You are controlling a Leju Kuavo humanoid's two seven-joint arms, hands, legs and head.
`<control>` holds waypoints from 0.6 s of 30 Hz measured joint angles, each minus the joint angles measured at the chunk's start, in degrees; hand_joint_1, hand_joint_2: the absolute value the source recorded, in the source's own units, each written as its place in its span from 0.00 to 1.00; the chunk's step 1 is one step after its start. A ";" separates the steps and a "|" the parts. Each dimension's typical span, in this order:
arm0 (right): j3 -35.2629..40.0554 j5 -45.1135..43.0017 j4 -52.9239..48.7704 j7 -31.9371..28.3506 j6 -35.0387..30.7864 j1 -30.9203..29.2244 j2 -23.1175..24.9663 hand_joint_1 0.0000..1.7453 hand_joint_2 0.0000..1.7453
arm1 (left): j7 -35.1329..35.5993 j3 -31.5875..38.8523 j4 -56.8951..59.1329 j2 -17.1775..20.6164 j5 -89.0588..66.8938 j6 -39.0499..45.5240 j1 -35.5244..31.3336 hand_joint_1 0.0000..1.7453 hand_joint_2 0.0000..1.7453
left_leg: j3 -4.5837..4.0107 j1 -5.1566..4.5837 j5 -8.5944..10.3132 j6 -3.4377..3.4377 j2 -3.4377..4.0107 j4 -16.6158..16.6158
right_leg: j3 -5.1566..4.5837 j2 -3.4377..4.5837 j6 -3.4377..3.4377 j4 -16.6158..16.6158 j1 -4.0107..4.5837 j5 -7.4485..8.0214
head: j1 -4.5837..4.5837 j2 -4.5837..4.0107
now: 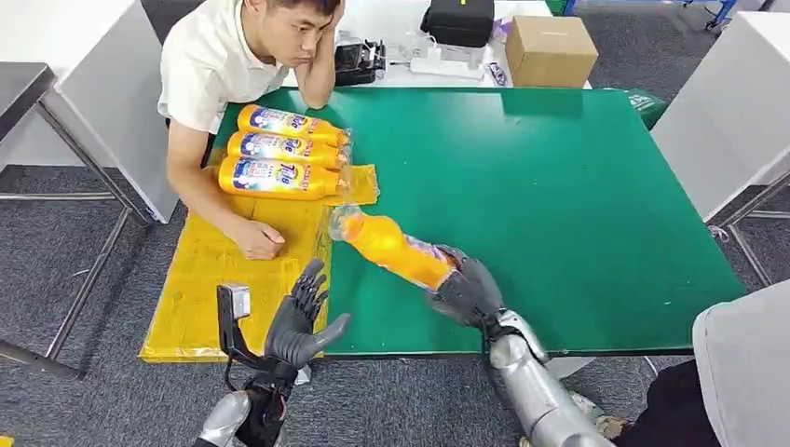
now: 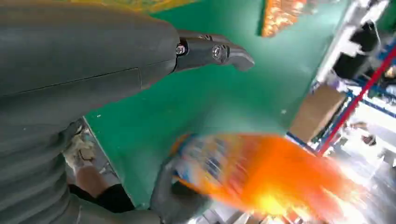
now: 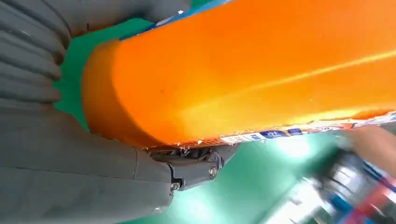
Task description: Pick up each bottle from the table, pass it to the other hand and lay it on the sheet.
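My right hand [image 1: 469, 291] grips the base of an orange bottle [image 1: 393, 247] and holds it tilted above the green table [image 1: 559, 186], its neck pointing toward the yellow sheet [image 1: 233, 270]. Up close, the right wrist view shows that bottle [image 3: 252, 70] pressed against my right hand [image 3: 70, 158]. My left hand [image 1: 298, 321] is raised over the table's near edge with its fingers spread and nothing in them. From the left wrist, the blurred bottle [image 2: 261, 172] appears beyond my left hand [image 2: 93, 56]. Three orange bottles [image 1: 279, 149] lie side by side on the sheet's far end.
A person sits at the far left, one forearm and fist [image 1: 256, 240] resting on the sheet near the laid bottles. A cardboard box [image 1: 550, 48] and a black bag [image 1: 458, 20] stand beyond the table. A grey-clad figure [image 1: 745, 363] is at the lower right.
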 measured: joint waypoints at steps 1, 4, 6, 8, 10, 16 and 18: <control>0.52 -0.39 -1.62 0.15 -0.37 0.58 0.63 1.00 1.00 | 0.00 -0.24 0.48 -0.24 0.24 0.41 -0.05 0.00 1.00 | -0.03 0.00 0.00 0.00 0.00 0.00 | -0.01 0.00 0.01 0.00 0.00 -0.01 | 0.02 0.00; 1.57 -2.67 -4.43 -0.40 -0.83 1.70 1.61 1.00 1.00 | -0.40 -0.92 1.22 -0.37 0.94 1.55 -0.35 0.00 1.00 | -0.15 -0.01 -0.01 0.01 -0.09 0.00 | -0.10 -0.03 0.00 0.00 -0.02 -0.03 | 0.02 0.00; 1.59 -6.17 -5.72 -1.84 -0.81 2.41 2.07 1.00 1.00 | -1.82 -1.31 1.42 -0.37 0.78 2.71 -0.55 0.00 1.00 | -0.28 -0.02 -0.01 0.02 -0.12 0.00 | -0.19 -0.05 0.00 0.00 -0.03 -0.04 | 0.04 0.00; 1.79 -9.01 -7.28 -2.38 -0.83 3.34 3.29 1.00 1.00 | -2.88 -1.77 1.44 -0.37 0.61 3.47 -1.17 0.00 1.00 | -0.33 -0.03 -0.02 0.02 -0.11 0.00 | -0.26 -0.04 0.01 0.00 -0.04 -0.03 | 0.04 0.00; 1.99 -9.77 -8.13 -2.51 -1.53 3.92 4.11 1.00 1.00 | -3.19 -2.27 1.44 -0.35 0.68 3.38 -1.78 0.00 1.00 | -0.33 -0.03 -0.02 0.02 -0.13 0.00 | -0.25 -0.06 0.01 -0.01 -0.04 -0.03 | 0.02 0.00; 4.98 -8.87 -7.45 -3.13 -2.58 3.70 5.68 1.00 1.00 | -4.04 -4.63 0.74 0.18 4.00 -3.06 -1.97 0.00 1.00 | -0.35 -0.01 -0.02 0.01 -0.12 0.00 | -0.28 -0.06 0.00 0.00 -0.02 -0.03 | 0.02 0.00; 6.53 -7.96 -6.31 -2.19 -1.22 3.09 6.14 1.00 1.00 | -5.33 -5.07 0.24 0.18 2.71 -3.13 -2.09 0.00 1.00 | -0.36 -0.01 -0.02 0.01 -0.11 0.00 | -0.31 -0.06 0.00 0.00 -0.01 -0.03 | 0.02 0.00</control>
